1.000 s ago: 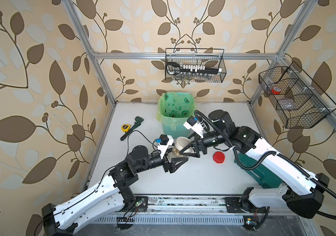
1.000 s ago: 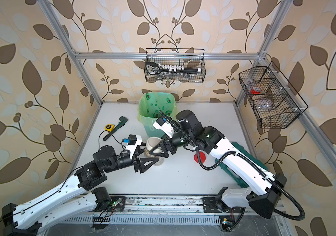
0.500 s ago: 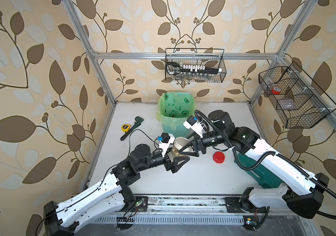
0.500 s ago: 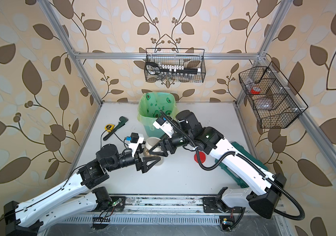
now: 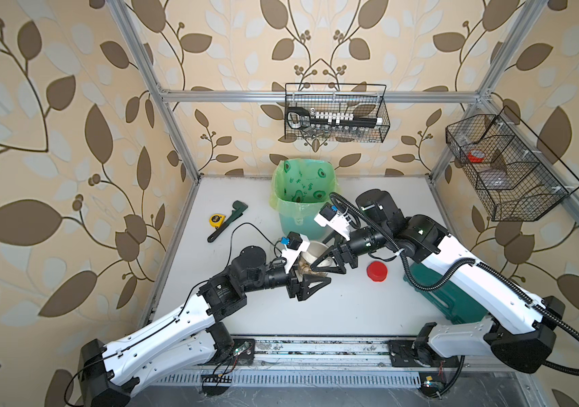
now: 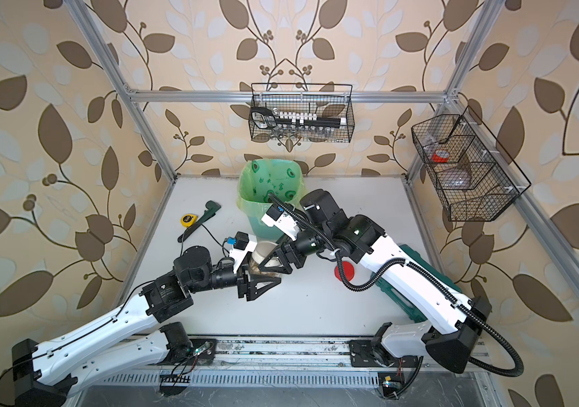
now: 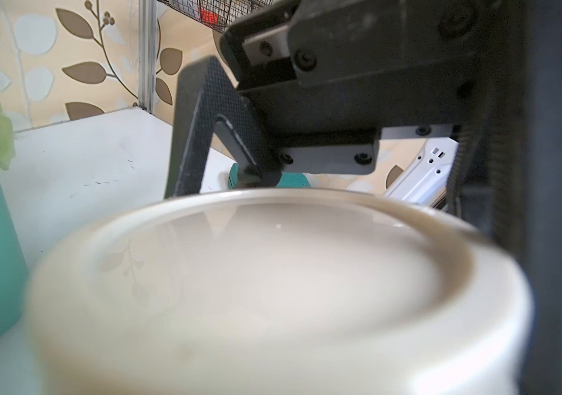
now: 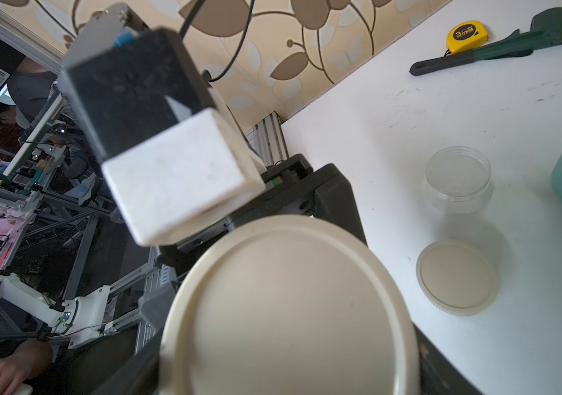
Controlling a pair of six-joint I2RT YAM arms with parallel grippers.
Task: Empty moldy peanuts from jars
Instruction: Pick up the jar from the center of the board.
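Two claws meet on one squat jar (image 6: 255, 267) at the middle of the desk (image 5: 351, 310). The right claw (image 5: 319, 261) comes in from the right and is clamped on the jar's beige lid (image 8: 290, 307), a finger against the rim on either side; the left claw (image 5: 311, 272) reaches in from the near left with its fingers set wide on either side of the glass body; the contact is hidden, so I cannot tell whether it presses or merely straddles.

That lid is on, so this jar is not yet opened; its moldy peanuts (image 5: 305, 270) show only as a small brown-tan clump low against the glass, too blurred to count. At the foot of the green-lined bin (image 5: 291, 220), the right wrist view shows a second jar (image 8: 457, 181) upright, open and empty, with a loose beige lid (image 8: 457, 277) lying flat just beside it. A red lid (image 5: 377, 272) lies alone to the right; the jar it fits is not in view.

By my reckoning one jar is done and this one is at the unscrewing step; tipping it into the bin is left.
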